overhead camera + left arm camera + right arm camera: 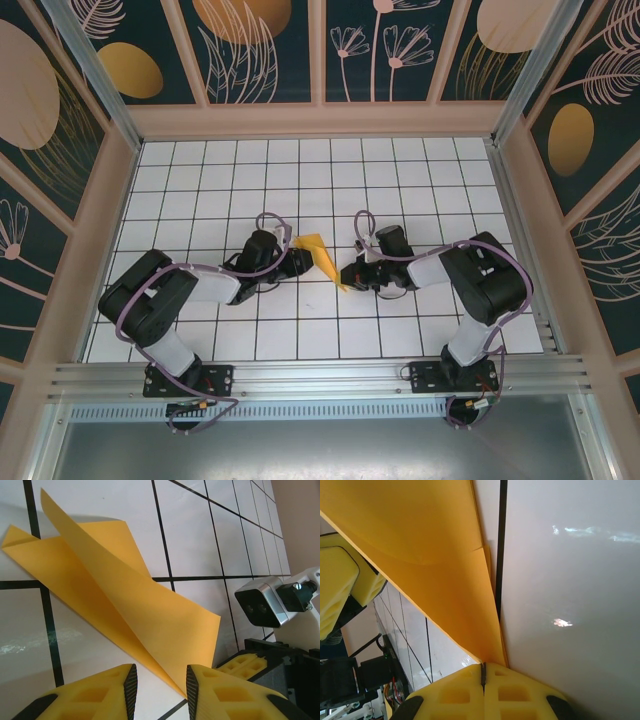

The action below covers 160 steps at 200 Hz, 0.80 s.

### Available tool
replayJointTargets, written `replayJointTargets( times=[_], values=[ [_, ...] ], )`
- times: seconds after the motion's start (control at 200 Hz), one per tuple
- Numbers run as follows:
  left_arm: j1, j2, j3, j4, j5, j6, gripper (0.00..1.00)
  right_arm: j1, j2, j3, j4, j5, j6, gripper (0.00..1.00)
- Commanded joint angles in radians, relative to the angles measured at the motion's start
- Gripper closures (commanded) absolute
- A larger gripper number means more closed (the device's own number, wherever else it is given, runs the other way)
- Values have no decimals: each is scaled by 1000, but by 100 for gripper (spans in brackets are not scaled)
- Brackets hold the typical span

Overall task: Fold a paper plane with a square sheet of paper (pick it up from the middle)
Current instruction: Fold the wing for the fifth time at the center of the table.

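Top: creased paper point(322, 255) lies on the tiled table point(400, 170), between left gripper point(297, 260) and right gripper point(350, 276).
Left wrist: fingers spread, paper corner at the gap, ungripped.
Right wrist: fingers pressed together, pinching the paper's tip.
Judgement: early folds made; dart shape not yet formed.

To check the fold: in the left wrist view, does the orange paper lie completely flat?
No, the folded sheet of paper opens like a V, its upper flap raised above the tiled table.

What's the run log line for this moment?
object: creased orange-yellow paper sheet, on white tiled table | right gripper: shut on its tip | left gripper: open, at opposite end | stage: plane unfinished
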Motion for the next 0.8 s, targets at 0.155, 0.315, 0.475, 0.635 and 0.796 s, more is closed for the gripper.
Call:
replayJointTargets(
  times=[0.155,0.315,0.475,0.635,0.796],
  values=[
    [-10,-5,-17,78,-7,-20,66,-7,40,-8,-43,-2,12,100],
    [-18,8,-11,87,-1,-24,69,-12,50,-9,-28,-12,18,100],
    [-20,19,-4,92,3,-21,71,-18,52,-14,-14,-22,26,100],
    [-22,31,16,112,28,-12,72,-19,54,-15,-15,-30,28,100],
    [-23,35,22,157,63,-12,74,-21,57,-11,-23,-33,25,100]
  ],
)
